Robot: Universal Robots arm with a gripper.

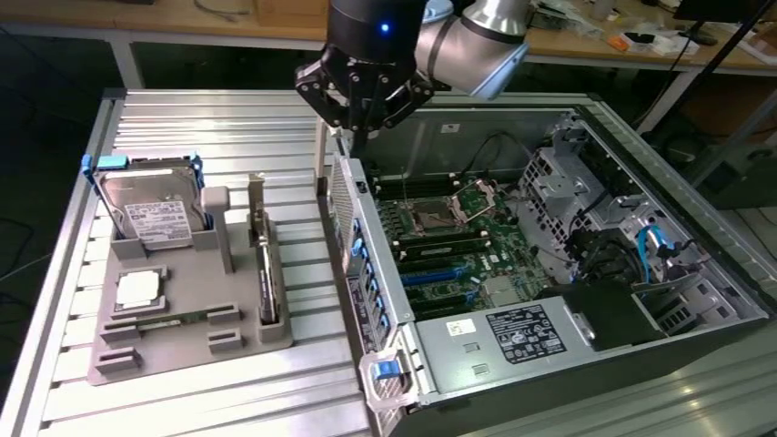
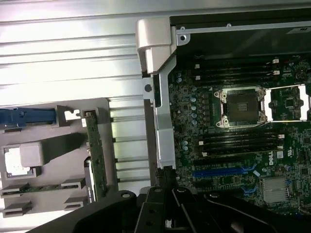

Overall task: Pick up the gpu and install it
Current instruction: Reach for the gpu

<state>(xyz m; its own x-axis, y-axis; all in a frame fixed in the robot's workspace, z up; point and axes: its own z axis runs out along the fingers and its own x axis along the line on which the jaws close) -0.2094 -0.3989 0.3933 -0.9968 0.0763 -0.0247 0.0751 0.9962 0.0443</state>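
**Ribbed metal table with an open computer case: closed gripper over the case wall, graphics card in its holder**

A ribbed metal table [image 1: 182,401] stands in front of a wooden workbench [image 1: 243,23]. On the exterior view's right lies an open computer case [image 1: 486,137], its motherboard [image 1: 449,237] exposed. On the exterior view's left sits a grey holder tray [image 1: 182,346].

The graphics card [image 1: 266,282] stands on edge in a slot along the side of the tray nearest the case, with its silver bracket at the far end. A hard drive [image 1: 152,214] with a white label and blue frame stands upright at the tray's far left. A slim memory stick [image 1: 164,319] lies in the near part of the tray.

The gripper [image 1: 360,137] hangs above the far end of the case wall that faces the tray. Its fingers are drawn together and hold nothing. It is well apart from the graphics card, which nothing touches.
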